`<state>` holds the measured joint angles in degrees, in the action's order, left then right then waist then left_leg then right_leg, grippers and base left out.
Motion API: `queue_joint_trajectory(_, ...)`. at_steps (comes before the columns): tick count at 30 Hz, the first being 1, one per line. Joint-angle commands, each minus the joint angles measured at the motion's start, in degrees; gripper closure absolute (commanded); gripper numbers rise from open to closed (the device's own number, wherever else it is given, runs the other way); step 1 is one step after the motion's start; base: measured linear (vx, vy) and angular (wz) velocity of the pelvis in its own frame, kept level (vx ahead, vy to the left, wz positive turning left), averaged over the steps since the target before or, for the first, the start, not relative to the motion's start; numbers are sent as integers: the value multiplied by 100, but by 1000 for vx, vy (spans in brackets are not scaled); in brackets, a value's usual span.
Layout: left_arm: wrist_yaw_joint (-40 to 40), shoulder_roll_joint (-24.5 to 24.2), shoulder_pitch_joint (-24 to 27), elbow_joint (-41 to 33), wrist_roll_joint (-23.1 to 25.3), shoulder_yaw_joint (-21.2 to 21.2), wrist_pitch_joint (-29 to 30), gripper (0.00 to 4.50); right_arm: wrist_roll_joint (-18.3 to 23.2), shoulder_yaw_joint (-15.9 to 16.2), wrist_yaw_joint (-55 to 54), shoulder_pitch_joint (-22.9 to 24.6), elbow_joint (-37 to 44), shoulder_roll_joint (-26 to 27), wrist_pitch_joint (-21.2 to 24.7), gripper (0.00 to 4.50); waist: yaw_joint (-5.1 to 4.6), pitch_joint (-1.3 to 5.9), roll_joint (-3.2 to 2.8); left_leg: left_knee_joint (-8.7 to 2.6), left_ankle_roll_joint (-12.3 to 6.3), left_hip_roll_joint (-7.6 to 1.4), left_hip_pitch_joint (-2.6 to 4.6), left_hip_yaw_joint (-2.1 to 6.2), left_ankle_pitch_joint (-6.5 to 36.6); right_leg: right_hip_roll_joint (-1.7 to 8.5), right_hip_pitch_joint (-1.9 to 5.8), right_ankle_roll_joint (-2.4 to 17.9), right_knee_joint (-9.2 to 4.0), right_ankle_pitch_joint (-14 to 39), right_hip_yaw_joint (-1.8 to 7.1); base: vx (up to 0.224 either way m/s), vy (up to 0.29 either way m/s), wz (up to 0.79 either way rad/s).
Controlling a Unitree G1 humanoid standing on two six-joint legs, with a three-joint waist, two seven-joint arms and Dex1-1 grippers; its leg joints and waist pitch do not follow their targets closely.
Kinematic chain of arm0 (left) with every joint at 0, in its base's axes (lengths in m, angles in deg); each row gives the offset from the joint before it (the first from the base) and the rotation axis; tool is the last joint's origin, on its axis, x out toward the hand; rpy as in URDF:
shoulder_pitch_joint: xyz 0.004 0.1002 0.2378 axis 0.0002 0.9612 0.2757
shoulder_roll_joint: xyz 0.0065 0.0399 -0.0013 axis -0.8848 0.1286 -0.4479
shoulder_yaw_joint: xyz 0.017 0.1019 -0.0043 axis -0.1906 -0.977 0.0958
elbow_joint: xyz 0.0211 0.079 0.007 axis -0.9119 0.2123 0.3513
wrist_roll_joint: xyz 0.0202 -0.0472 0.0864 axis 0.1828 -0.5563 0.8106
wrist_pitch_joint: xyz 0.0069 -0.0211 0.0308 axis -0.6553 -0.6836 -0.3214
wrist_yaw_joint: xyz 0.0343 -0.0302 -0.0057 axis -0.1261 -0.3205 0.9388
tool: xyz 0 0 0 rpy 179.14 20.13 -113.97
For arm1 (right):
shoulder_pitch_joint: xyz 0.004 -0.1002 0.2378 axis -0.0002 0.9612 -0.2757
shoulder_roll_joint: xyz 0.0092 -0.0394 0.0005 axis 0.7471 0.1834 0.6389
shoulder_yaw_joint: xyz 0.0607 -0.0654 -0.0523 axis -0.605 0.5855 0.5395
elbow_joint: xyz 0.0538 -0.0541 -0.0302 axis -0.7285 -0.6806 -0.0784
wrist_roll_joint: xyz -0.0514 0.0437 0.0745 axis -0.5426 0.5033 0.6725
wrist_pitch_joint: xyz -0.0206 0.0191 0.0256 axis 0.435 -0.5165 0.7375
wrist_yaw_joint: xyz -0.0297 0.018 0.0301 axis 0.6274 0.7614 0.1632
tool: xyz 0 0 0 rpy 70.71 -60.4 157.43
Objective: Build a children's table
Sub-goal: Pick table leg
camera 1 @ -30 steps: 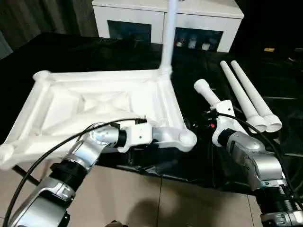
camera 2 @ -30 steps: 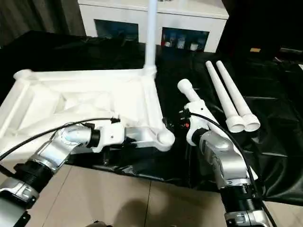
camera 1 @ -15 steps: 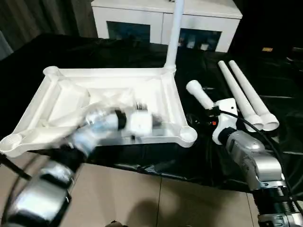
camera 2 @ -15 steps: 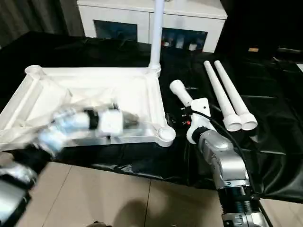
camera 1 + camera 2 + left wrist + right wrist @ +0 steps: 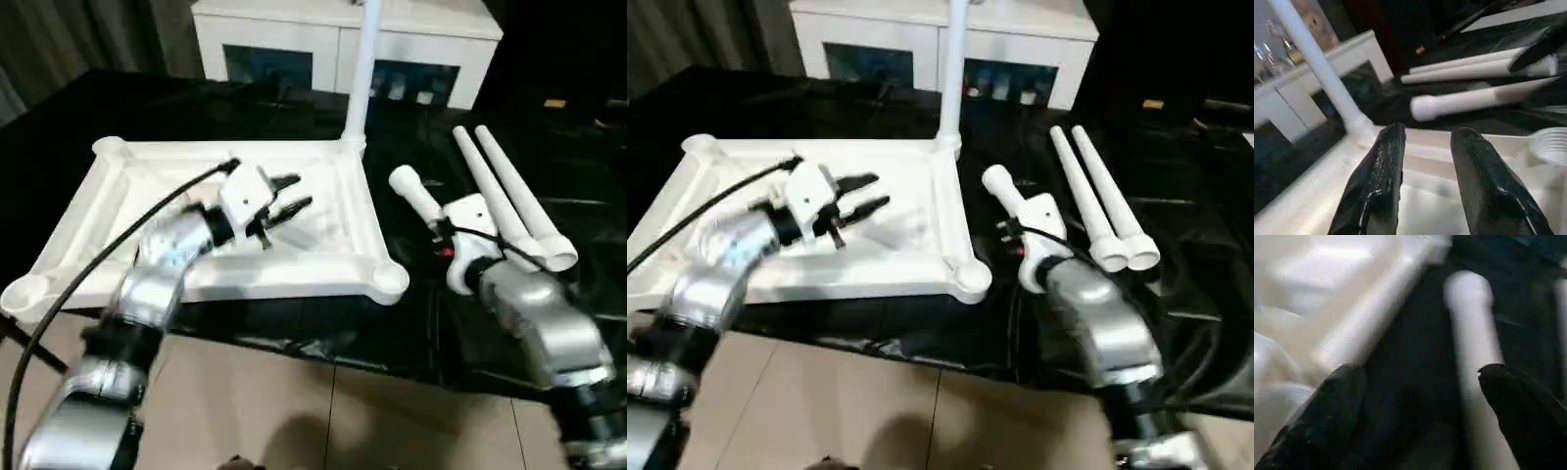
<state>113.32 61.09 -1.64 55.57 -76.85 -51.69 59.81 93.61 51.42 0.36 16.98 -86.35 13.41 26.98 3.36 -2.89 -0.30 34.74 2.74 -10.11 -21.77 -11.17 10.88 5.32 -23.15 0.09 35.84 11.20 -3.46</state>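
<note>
Left eye view: three loose legs [image 5: 495, 191], one fitted leg [image 5: 360, 73].

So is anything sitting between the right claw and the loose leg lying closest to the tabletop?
Nothing visible. The right claw hangs open over that leg, which lies on the black sheet beside the upturned tabletop. The two other loose legs lie farther out, clear of it.
</note>
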Motion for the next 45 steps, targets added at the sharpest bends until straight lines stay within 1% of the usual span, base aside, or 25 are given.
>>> queue_joint_trajectory(1,-5,24,160,-702,-138,-78,573,272,-198,-62,62,-263,-276,-307,354,6,-9,363,-2,-417,71,-287,129,109,1110,283,294,1335,-402,790,270,0,0,0)
queue_joint_trajectory(2,17,29,243,-942,-166,-64,811,272,-227,-41,100,-309,-339,-404,412,2,-8,347,-6,-419,77,-287,134,104,1138,276,278,1314,-428,852,275,0,0,0)
queue_joint_trajectory(4,54,5,401,-1475,-352,-103,1383,272,-141,-48,285,-340,-449,-595,648,2,-1,352,17,-406,51,-291,135,97,1108,284,293,1329,-412,796,284,0,0,0)
queue_joint_trajectory(5,54,3,407,-1497,-363,-105,1410,272,-136,-49,293,-341,-452,-602,660,2,10,345,11,-402,-2,-275,107,99,1043,273,290,1307,-428,807,279,0,0,0)
queue_joint_trajectory(7,77,-55,512,-1876,-526,-176,1828,272,-68,-17,492,-314,-474,-762,877,2,-4,355,23,-399,-25,-267,94,107,998,263,299,1277,-418,787,269,0,0,0)
queue_joint_trajectory(8,105,-117,585,-2150,-622,-249,2128,272,11,1,693,-268,-463,-863,1102,2,-5,367,50,-390,-38,-277,100,109,956,268,320,1294,-389,708,269,0,0,0)
queue_joint_trajectory(10,223,-221,679,-2507,-768,-391,2556,272,263,4,1101,-159,-467,-985,1497,2,7,357,35,-392,-111,-287,92,117,869,265,315,1341,-392,624,268,0,0,0)
queue_joint_trajectory(12,271,-235,732,-2710,-757,-415,2822,272,421,-9,1293,-140,-520,-1001,1676,2,-10,359,35,-381,-168,-275,79,110,812,252,313,1378,-391,569,263,0,0,0)
queue_joint_trajectory(13,341,-216,747,-2849,-803,-475,3021,272,475,-11,1365,-104,-695,-963,1745,2,-28,359,31,-375,-158,-272,92,102,879,253,302,1390,-410,668,264,0,0,0)
queue_joint_trajectory(15,360,-207,741,-2888,-791,-523,3084,272,407,39,1358,-83,-842,-953,1695,2,-27,354,33,-379,-134,-279,93,106,913,259,297,1396,-423,745,262,0,0,0)
queue_joint_trajectory(17,360,-203,723,-2937,-724,-606,3155,272,214,165,1296,-50,-1098,-942,1568,2,-21,344,35,-379,-72,-269,96,100,989,256,288,1374,-448,908,263,0,0,0)
queue_joint_trajectory(19,309,-235,701,-3002,-740,-651,3294,272,187,177,1305,-25,-1202,-903,1578,2,-16,352,38,-376,-46,-267,98,101,981,256,294,1340,-444,906,263,0,0,0)
queue_joint_trajectory(21,258,-268,686,-3122,-776,-665,3485,272,248,88,1266,-36,-1358,-825,1632,28,-22,346,41,-384,-58,-264,87,112,983,255,301,1300,-442,933,258,0,0,0)
queue_joint_trajectory(22,258,-268,686,-3124,-776,-665,3488,272,249,86,1265,-37,-1360,-824,1633,28,-28,352,42,-380,-51,-265,91,109,993,259,304,1301,-438,941,260,0,0,0)
queue_joint_trajectory(24,272,-281,698,-3226,-784,-660,3642,272,280,48,1270,-59,-1524,-807,1617,41,-37,325,33,-398,-11,-261,104,115,1189,257,293,1257,-478,1253,254,0,0,0)
queue_joint_trajectory(25,280,-281,701,-3243,-784,-659,3670,272,284,47,1280,-64,-1563,-807,1607,65,-40,328,36,-397,8,-262,115,114,1237,257,289,1243,-482,1326,253,0,0,0)
queue_joint_trajectory(28,309,-301,708,-3296,-782,-666,3742,272,257,60,1306,-68,-1742,-812,1503,77,-43,315,38,-405,55,-260,126,118,1377,258,272,1186,-510,1541,252,0,0,0)
queue_joint_trajectory(29,303,-314,703,-3317,-784,-666,3774,272,237,35,1300,-70,-1833,-802,1447,91,-43,318,49,-407,65,-260,124,124,1412,262,277,1144,-517,1636,251,0,0,0)
queue_joint_trajectory(30,298,-315,701,-3321,-784,-665,3782,272,239,22,1300,-71,-1853,-796,1440,106,-45,317,39,-408,74,-261,128,126,1428,262,271,1136,-520,1668,251,0,0,0)
queue_joint_trajectory(33,290,-325,694,-3342,-787,-661,3819,272,245,-21,1300,-91,-1966,-783,1402,120,-47,310,49,-413,89,-254,137,128,1528,256,257,1063,-545,1855,248,0,0,0)
queue_joint_trajectory(35,283,-339,693,-3347,-760,-661,3813,272,250,-49,1302,-101,-2035,-776,1380,137,-45,310,48,-414,87,-255,132,129,1516,257,256,1046,-546,1861,249,0,0,0)
queue_joint_trajectory(38,273,-360,671,-3369,-719,-649,3850,272,224,-75,1316,-153,-2326,-795,1224,161,-56,295,50,-421,102,-252,145,133,1653,258,237,1024,-567,2050,240,0,0,0)
queue_joint_trajectory(39,272,-362,667,-3369,-718,-647,3852,272,217,-72,1321,-156,-2351,-802,1212,179,-51,296,46,-419,115,-254,160,132,1706,262,230,1008,-580,2118,243,0,0,0)
queue_joint_trajectory(43,280,-385,636,-3348,-678,-674,3838,272,174,-58,1375,-207,-2562,-824,1111,201,-60,299,29,-435,150,-262,168,147,1793,254,230,1016,-577,2090,234,0,0,0)
queue_joint_trajectory(45,297,-404,632,-3350,-669,-686,3833,272,186,-75,1391,-210,-2626,-815,1091,230,-63,299,33,-439,148,-261,165,147,1827,260,237,1025,-578,2066,233,0,0,0)
